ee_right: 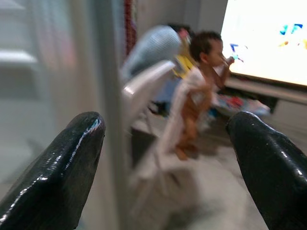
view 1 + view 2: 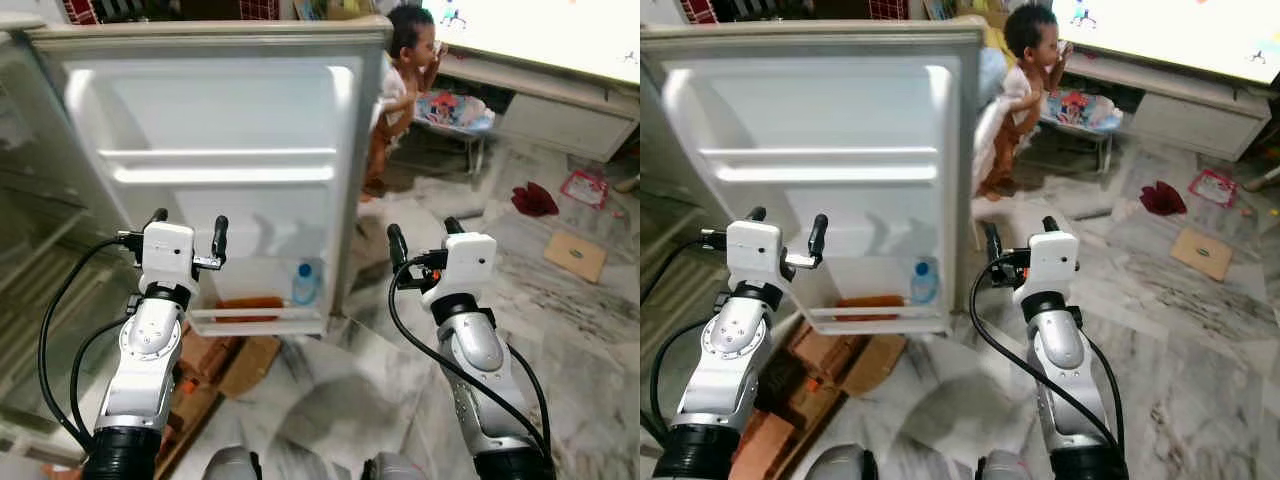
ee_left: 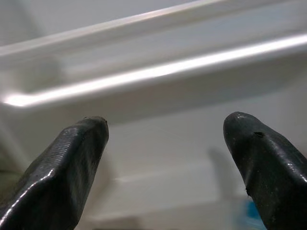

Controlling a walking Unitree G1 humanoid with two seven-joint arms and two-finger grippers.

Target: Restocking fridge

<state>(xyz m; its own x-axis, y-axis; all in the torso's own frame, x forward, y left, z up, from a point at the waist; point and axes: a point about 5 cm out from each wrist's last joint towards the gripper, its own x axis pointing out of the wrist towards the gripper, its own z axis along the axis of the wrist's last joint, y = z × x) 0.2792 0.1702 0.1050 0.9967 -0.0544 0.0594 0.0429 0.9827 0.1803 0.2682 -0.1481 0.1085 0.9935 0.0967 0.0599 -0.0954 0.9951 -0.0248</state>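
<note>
Open fridge door (image 2: 220, 120) ahead, both my pincers spread and empty.
A water bottle (image 2: 306, 284) stands in its bottom shelf; past my right pincer (image 1: 165, 139), a person (image 1: 196, 91); my left pincer (image 3: 165, 143) faces the door.

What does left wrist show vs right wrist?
Left wrist: the door's inner shelf rails and a blue bit, likely the bottle, past the left gripper. Right wrist: the door edge, a person by a bright screen, past the right gripper. Both: open, empty fingers.
</note>
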